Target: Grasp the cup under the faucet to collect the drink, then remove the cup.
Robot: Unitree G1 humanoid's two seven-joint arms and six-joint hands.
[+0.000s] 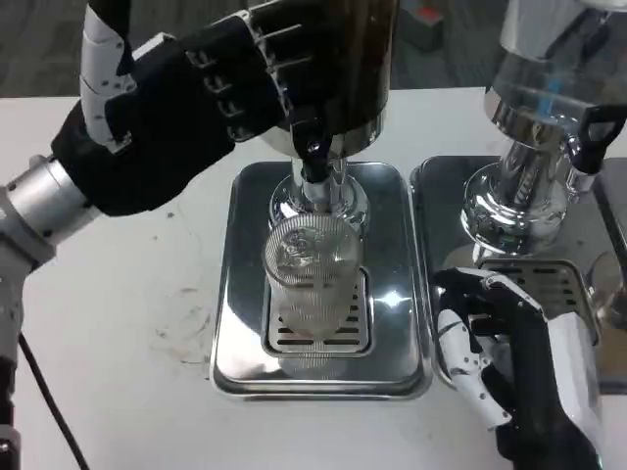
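A clear ribbed cup (pixel 308 279) stands upright on the slotted grate of a silver drip tray (pixel 245 294), right under the black faucet (pixel 312 152) of a dark drink dispenser (pixel 343 59). My left hand (pixel 186 98) is raised at the upper left, its fingers (pixel 269 69) stretched against the dispenser's front just above the faucet; it holds nothing. My right hand (pixel 509 362) lies low at the right of the tray, its fingers loosely spread toward the cup and a short gap away from it. I cannot tell whether liquid is in the cup.
A second dispenser (pixel 539 147) with a chrome base stands on its own drip tray (pixel 441 196) at the right, just behind my right hand. Bare white table (pixel 127 323) lies to the left of the first tray.
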